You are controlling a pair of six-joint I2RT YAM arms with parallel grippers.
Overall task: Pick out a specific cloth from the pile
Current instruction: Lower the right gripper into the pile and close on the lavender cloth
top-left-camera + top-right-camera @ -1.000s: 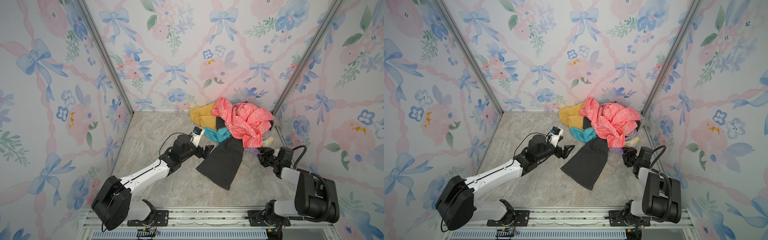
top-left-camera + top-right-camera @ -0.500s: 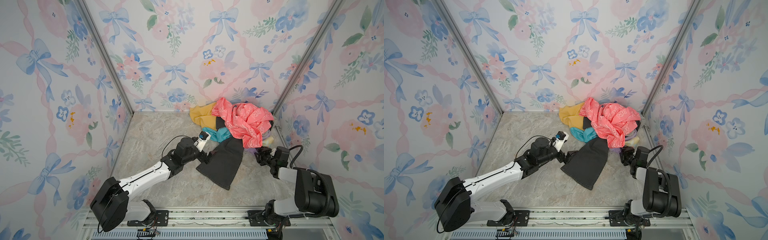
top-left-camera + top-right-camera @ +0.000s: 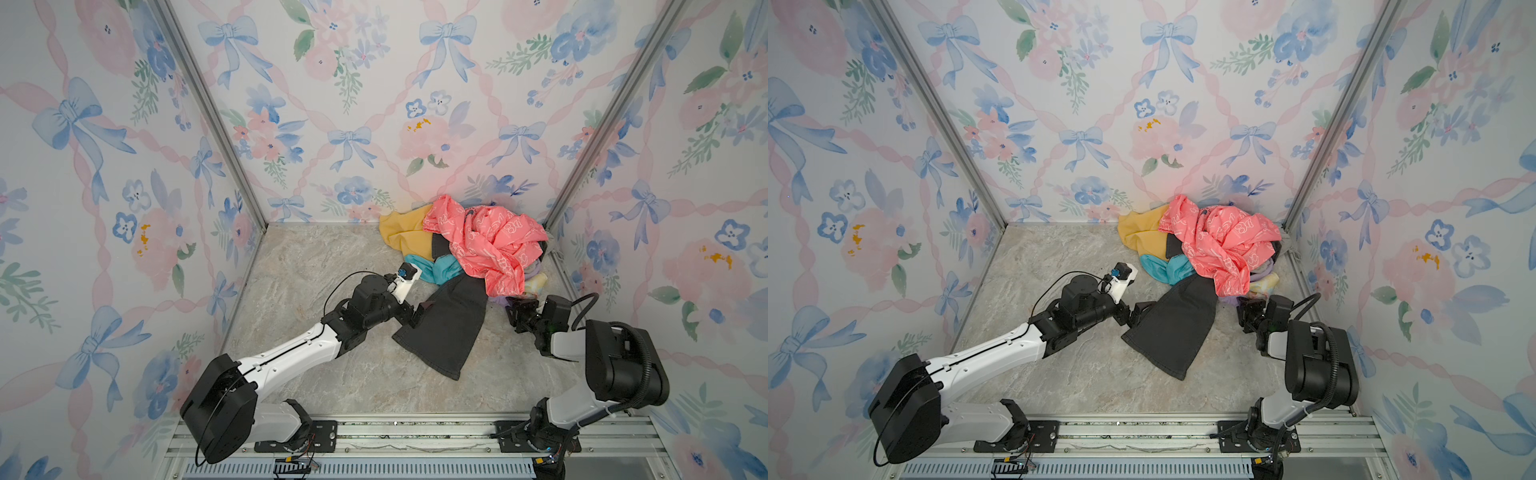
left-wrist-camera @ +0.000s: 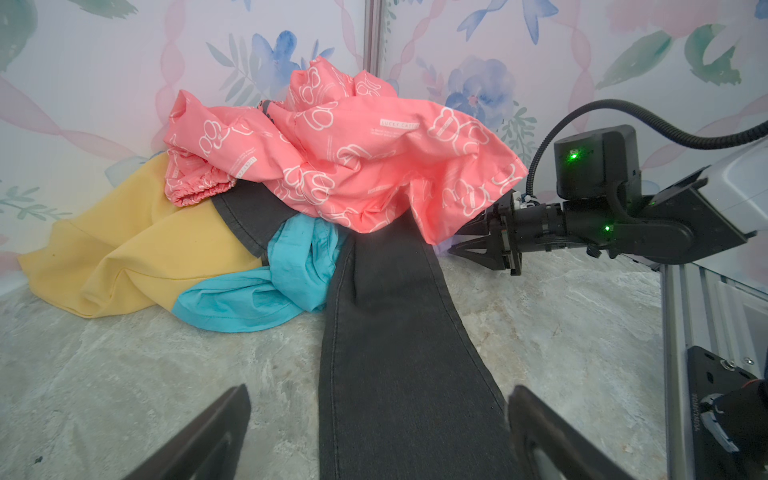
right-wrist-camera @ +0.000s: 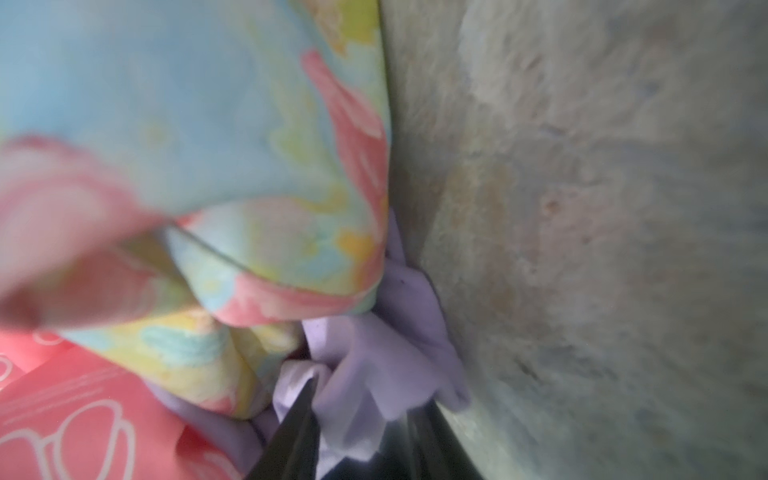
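Observation:
The pile lies in the back right corner, with a coral-pink printed cloth on top. The lavender cloth sticks out from under a pale yellow patterned cloth at the pile's near right edge. My right gripper is low at that edge, its jaws closing on a bunched fold of the cloth. My left gripper stands open, its fingers well above the long dark grey cloth that trails out of the pile.
A mustard yellow cloth and a teal cloth spread from the pile's left side. Patterned walls enclose the marble floor on three sides. A metal rail with both arm bases runs along the front.
The left gripper has moved only slightly, above the dark grey cloth's edge. The right gripper has crept toward the pile and narrowed its jaws onto the lavender fold.

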